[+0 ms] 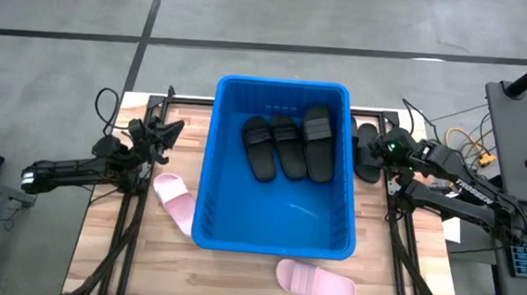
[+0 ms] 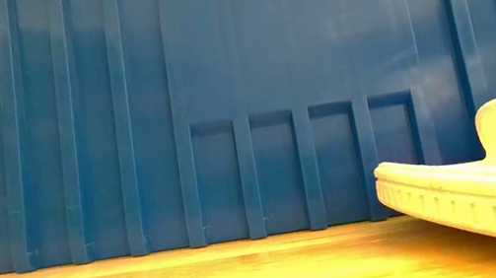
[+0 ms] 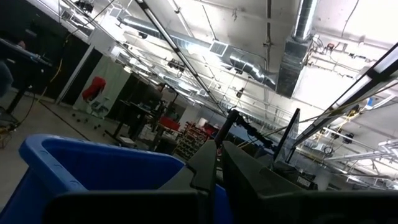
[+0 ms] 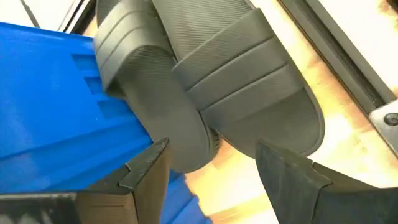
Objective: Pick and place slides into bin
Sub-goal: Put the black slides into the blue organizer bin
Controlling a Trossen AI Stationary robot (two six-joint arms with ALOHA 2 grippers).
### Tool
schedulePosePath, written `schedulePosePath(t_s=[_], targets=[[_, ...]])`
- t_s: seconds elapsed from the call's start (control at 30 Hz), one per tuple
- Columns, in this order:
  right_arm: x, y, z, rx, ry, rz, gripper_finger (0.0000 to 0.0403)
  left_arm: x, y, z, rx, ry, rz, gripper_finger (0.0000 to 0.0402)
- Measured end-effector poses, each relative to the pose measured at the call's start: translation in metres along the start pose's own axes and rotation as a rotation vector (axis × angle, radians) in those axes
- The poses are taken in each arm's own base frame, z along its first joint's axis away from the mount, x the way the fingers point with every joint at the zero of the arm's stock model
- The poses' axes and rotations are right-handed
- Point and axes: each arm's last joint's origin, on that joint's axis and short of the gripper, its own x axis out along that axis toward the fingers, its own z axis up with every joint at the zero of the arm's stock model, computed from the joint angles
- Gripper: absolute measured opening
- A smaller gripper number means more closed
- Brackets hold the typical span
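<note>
Crowding the bin (image 1: 208, 162) wall, a black slide (image 1: 367, 151) faces the open right gripper (image 1: 381, 148).

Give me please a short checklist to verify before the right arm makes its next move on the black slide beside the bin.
1. Right gripper open: ok, jaws stand wide.
2. Fingers around the black slide: cannot tell; the slide lies just ahead of them on the table, beside the bin.
3. Bin has room: ok, three black slides lie at its far end, near half bare.
4. Left gripper out of the way: ok, shut, left of the bin.
5. Pink slides clear of the right arm: ok, both on the table, apart from it.
</note>
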Motion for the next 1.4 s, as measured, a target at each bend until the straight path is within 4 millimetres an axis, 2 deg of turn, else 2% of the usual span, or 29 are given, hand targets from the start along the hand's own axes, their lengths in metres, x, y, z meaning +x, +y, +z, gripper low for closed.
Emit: schedulePosePath(t_s=[0.4, 0.6, 0.8, 1.03, 1.17, 1.4], targets=[[0.016, 0.007, -0.003, -0.100, 0.013, -0.082, 0.0224, 0.001, 0.000, -0.002, 0.007, 0.016, 0.006, 0.0011], [0.021, 0.008, -0.002, -0.012, -0.053, -0.108, 0.0224, 0.003, 0.001, -0.004, 0.011, 0.028, 0.011, 0.0011], [0.031, 0.008, 0.000, 0.081, -0.178, -0.039, 0.0224, 0.003, 0.001, -0.005, 0.012, 0.031, 0.013, 0.0011], [0.045, 0.005, -0.002, 0.150, -0.165, 0.009, 0.0224, 0.003, 0.001, -0.005, 0.014, 0.036, 0.015, 0.0011], [0.045, 0.004, -0.004, 0.175, -0.119, 0.014, 0.0224, 0.003, 0.001, -0.005, 0.012, 0.037, 0.015, 0.0011], [0.042, 0.004, -0.006, 0.116, -0.040, 0.021, 0.0223, 0.003, 0.001, -0.005, 0.012, 0.037, 0.015, 0.0011]])
